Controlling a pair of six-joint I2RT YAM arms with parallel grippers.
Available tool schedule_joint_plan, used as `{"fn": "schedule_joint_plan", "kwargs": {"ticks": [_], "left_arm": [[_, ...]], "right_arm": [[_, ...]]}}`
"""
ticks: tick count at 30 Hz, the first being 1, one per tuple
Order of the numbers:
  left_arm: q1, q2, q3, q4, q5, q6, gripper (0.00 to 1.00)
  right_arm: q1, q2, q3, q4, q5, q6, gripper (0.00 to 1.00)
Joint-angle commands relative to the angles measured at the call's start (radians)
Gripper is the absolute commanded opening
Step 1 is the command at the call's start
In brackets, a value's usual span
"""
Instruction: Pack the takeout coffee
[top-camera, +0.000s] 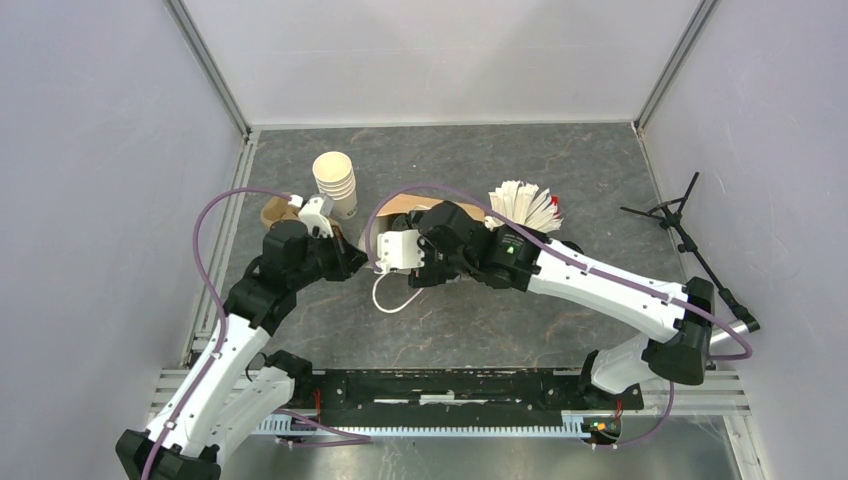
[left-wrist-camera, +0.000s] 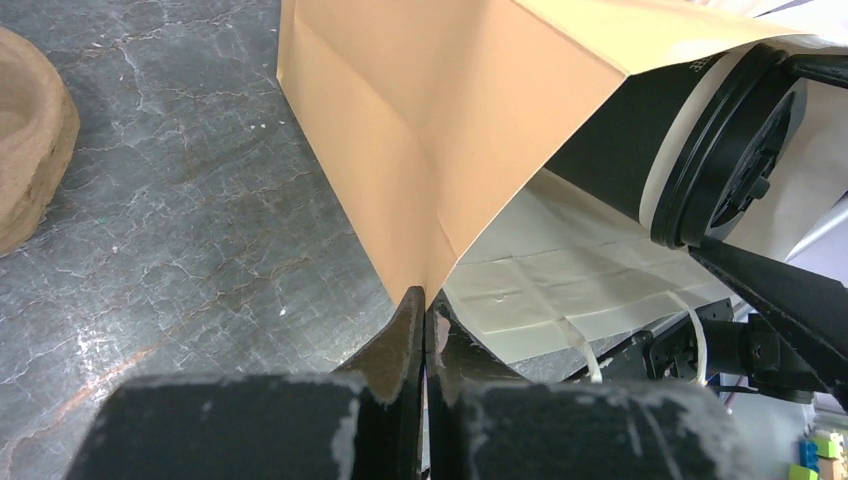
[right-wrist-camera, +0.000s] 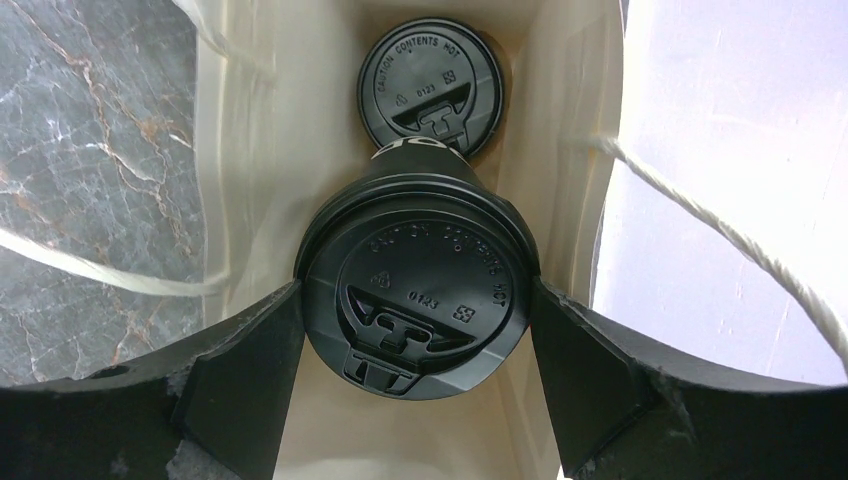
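The top view looks steeply down from behind the arms over the whole table (top-camera: 560, 170), while the left wrist view sits close outside the paper bag (left-wrist-camera: 400, 110) and the right wrist view peers straight into its mouth.

A dark grey worktop (top-camera: 560, 160) with pale, marble-like veining forms the base of a booth. Plain off-white walls (top-camera: 440, 50) close it in on three sides, joined by aluminium corner posts (top-camera: 208, 65). A silver rail (top-camera: 720, 400) runs along the near edge. The light is soft and even.
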Motion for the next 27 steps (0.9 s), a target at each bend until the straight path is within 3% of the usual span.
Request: {"fn": "schedule_joint_plan", "kwargs": {"ticks": [1,5,7,12,19,27], "left_arm": [[0.001,-0.018,0.056,-0.046,-0.053,-0.030,0.02],[0.002,-0.022,0.126,-0.175,-0.123,-0.044,0.03],[0.001,-0.032,0.138,-0.199,-0.124,-0.063,0.09],[0.002,-0.043,0.124,-0.173,-0.088,-0.106,0.21],[0.001,0.023,0.174,-0.154,-0.142,-0.033,0.44],[0.002,0.101,0.209,-0.088,-0.155,-0.007,0.50]], "right_arm": [[0.005,0.039,0.060,0.045,-0.058,-0.050,0.85],[0.005,0.067,0.084,0.067,-0.074,-0.087,0.86],[0.005,0.072,0.085,0.069,-0.086,-0.094,0.86],[0.006,0.054,0.051,0.088,-0.106,-0.098,0.86],[0.005,0.041,0.041,0.088,-0.108,-0.116,0.86],[0.004,0.037,0.037,0.087,-0.123,-0.120,0.86]]}}
